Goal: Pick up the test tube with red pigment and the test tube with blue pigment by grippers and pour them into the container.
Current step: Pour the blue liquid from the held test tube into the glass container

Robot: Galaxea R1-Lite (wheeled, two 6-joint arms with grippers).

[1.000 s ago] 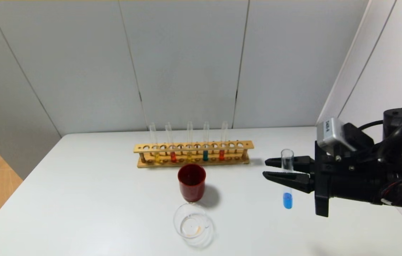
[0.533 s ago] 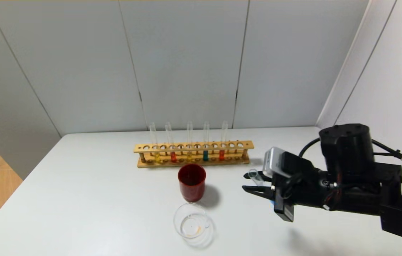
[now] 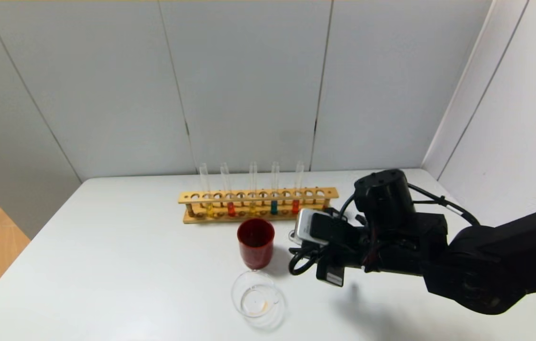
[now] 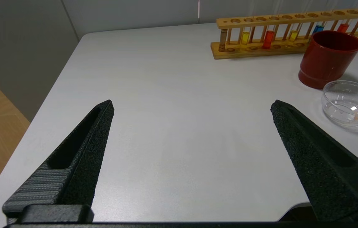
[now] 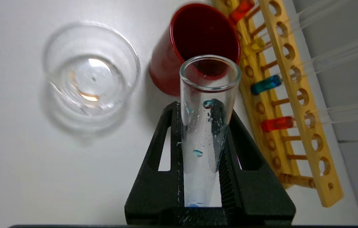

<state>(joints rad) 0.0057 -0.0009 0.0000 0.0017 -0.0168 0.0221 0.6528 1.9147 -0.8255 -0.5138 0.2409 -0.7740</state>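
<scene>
**Asker:** While the right arm reaches in over the worktop (image 3: 130,246), what is its gripper (image 5: 201,126) doing?

**Describer:** It is clamped tight on the test tube with blue pigment (image 5: 205,126), one black finger on each side of the glass. From the wrist camera the tube's open mouth points away from the gripper, and it overlaps the rim of the dark red cup (image 5: 194,41). Small blue drops cling to the inside of the glass. In the head view the arm's camera block hides the tube, so how far it is tipped is hard to judge.

**Asker:** Where is the glass container?

**Describer:** The low clear container (image 3: 256,298) stands near the middle of the worktop, just in front of the red cup. It looks nearly empty, with a faint orange trace at the bottom. The gripper is off to its right and apart from it.

**Asker:** And the other tubes?

**Describer:** They stand upright in a wooden rack (image 3: 258,195) behind the cup: two yellow, one teal, and two with red pigment (image 3: 231,208).

**Asker:** The left gripper?

**Describer:** The left gripper (image 4: 191,110) hovers over the left part of the worktop, fingers spread wide, holding nothing.
</scene>
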